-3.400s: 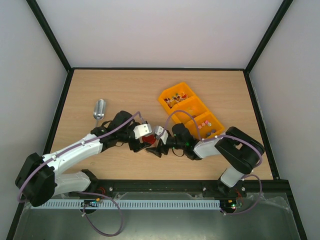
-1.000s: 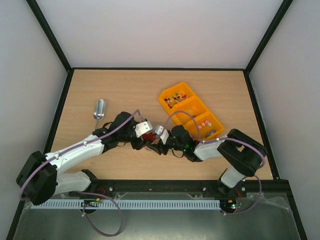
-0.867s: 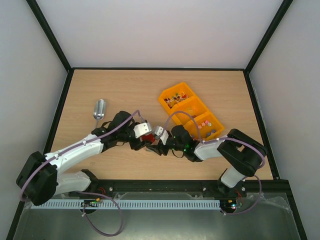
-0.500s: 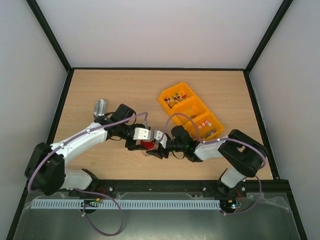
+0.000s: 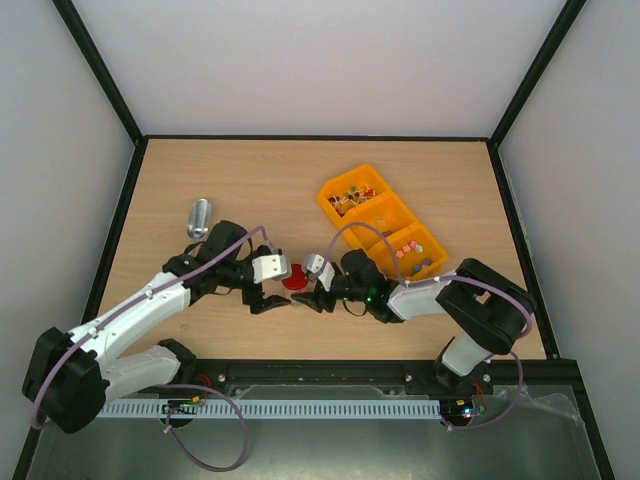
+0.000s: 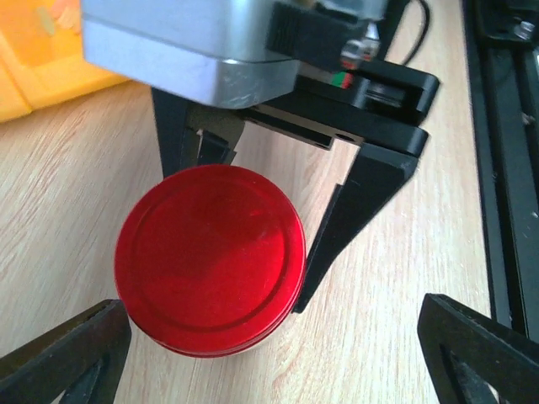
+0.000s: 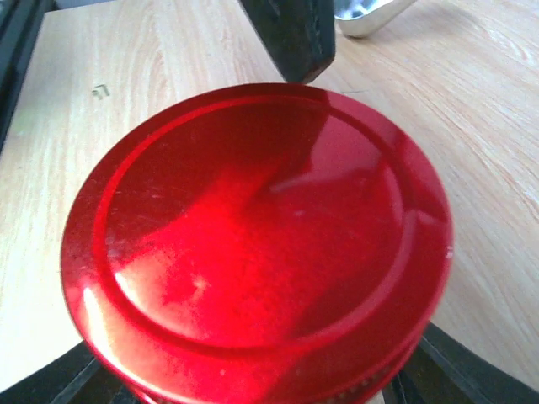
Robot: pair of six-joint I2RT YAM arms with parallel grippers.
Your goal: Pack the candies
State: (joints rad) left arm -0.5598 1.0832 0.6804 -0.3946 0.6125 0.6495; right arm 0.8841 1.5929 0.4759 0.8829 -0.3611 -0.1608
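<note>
A jar with a red lid stands on the table between the two grippers. My right gripper is shut around it; the lid fills the right wrist view, with my right gripper at the bottom edge. My left gripper is open and empty, just left of the jar and apart from it. In the left wrist view the lid sits ahead of the left gripper. The candies lie in the orange tray, more in its far compartment.
A metal scoop lies on the table at the left, behind my left arm; its bowl shows in the right wrist view. The tray's corner shows in the left wrist view. The black frame rail runs along the near edge.
My left gripper was on the red lid, has let go and drawn back to the left with its jaws wide. The jar stays in my right gripper.
</note>
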